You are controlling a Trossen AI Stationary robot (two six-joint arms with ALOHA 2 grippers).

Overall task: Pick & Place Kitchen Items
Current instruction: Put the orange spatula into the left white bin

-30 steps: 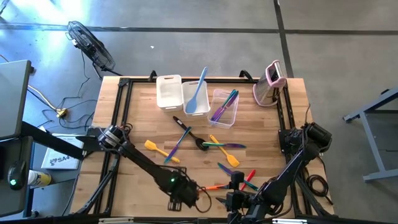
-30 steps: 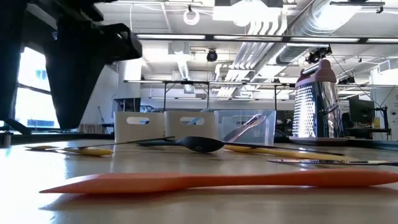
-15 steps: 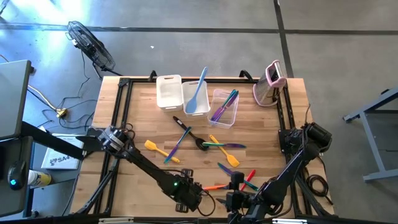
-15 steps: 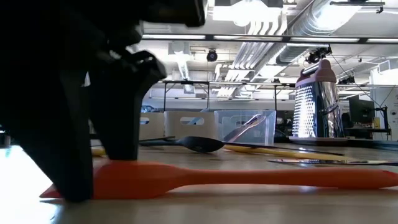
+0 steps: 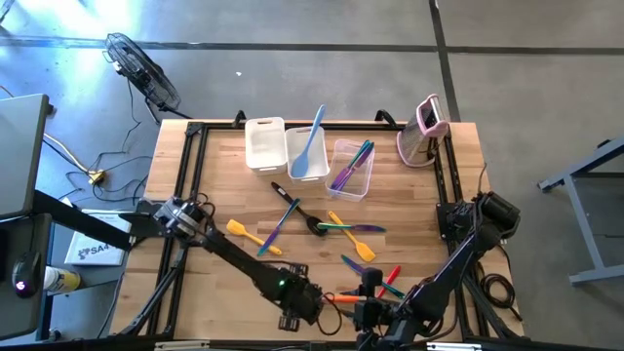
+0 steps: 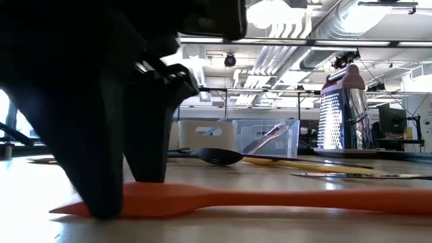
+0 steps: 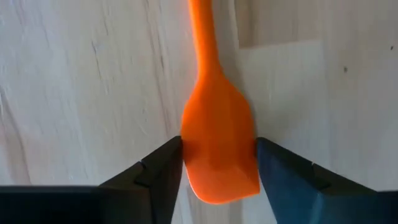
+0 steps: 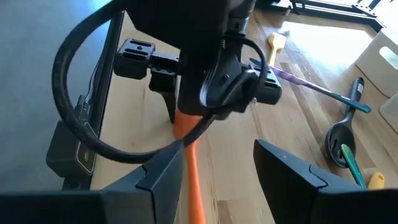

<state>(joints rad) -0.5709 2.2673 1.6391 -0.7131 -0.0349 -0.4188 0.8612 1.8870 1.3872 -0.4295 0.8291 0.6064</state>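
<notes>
An orange spatula [image 5: 341,294] lies flat on the wooden table near its near edge. It also shows in the low view [image 6: 270,198]. My left gripper [image 5: 310,304] stands over the spatula's blade with its fingers pointing down, open around the blade [image 7: 217,124]. My right gripper [image 8: 217,180] is open and empty. It hovers just right of the left gripper, above the spatula's handle [image 8: 194,186]. Several other utensils [image 5: 331,229] lie spread over the table's middle. My left gripper has the orange spatula's blade between its two open fingers, near the blade's free end. The fingers [image 6: 104,196] come from above, pointing down, and lie across the blade. The spatula lies flat on the table.
Three plastic tubs [image 5: 265,143] stand at the far middle. One holds a light blue spatula [image 5: 312,141] and another holds purple and teal utensils [image 5: 353,164]. A pink-and-white grater [image 5: 427,130] stands at the far right. A yellow spatula [image 5: 249,234] and a black spoon [image 5: 297,210] lie mid-table.
My left gripper has moved toward the table's right edge along the near edge. It has come down with a finger on each side of the orange spatula's blade and is closing on it. The spatula stays flat on the table.
</notes>
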